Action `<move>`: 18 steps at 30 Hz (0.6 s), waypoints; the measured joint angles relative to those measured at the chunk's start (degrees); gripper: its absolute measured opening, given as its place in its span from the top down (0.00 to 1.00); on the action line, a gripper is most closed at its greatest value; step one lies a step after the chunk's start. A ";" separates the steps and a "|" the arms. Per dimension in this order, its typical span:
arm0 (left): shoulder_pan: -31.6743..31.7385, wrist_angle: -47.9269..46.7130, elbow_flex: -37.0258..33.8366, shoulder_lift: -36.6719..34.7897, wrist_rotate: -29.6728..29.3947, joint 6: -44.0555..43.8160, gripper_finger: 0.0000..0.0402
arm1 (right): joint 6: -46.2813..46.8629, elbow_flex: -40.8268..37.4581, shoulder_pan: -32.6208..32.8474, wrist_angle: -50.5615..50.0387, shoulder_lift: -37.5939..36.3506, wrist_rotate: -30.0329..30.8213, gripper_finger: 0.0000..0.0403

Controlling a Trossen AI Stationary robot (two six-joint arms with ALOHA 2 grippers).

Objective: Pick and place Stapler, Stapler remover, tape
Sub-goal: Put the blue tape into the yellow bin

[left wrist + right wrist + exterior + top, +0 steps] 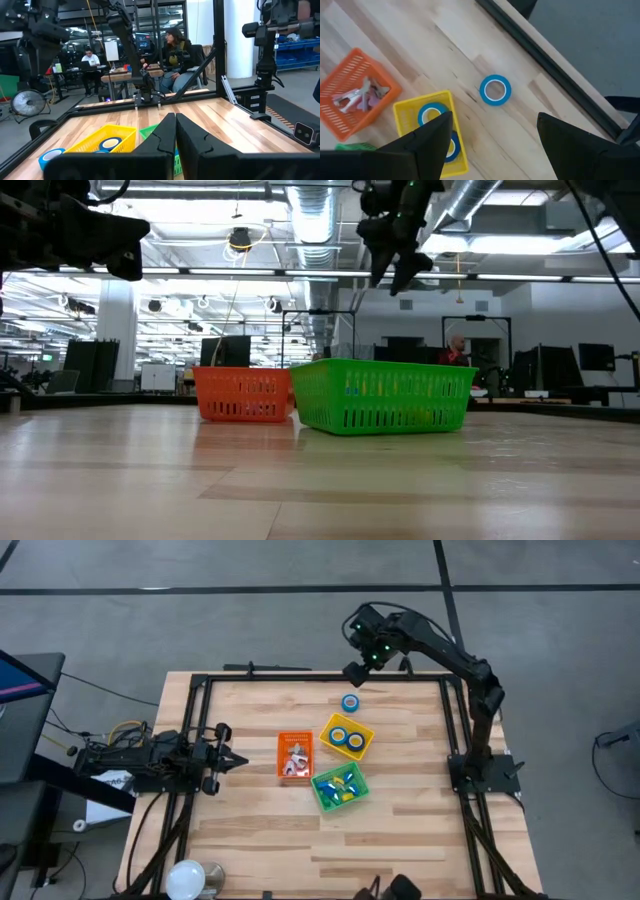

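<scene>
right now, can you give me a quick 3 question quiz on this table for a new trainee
1. True or false: every tape roll already lies in a bin.
2. Which bin holds two tape rolls? A) orange bin B) yellow bin C) green bin
3. Fill in: the right gripper hangs above the loose roll with its fingers ____, while the left gripper waits at the table's left edge, shut.

Key
1. False: one roll lies on the bare wood beside the yellow bin.
2. B
3. open
</scene>
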 joint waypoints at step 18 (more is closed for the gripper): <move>0.01 0.00 0.00 0.00 0.00 -0.02 0.99 | -0.91 -0.02 -0.65 -0.70 6.57 0.04 0.30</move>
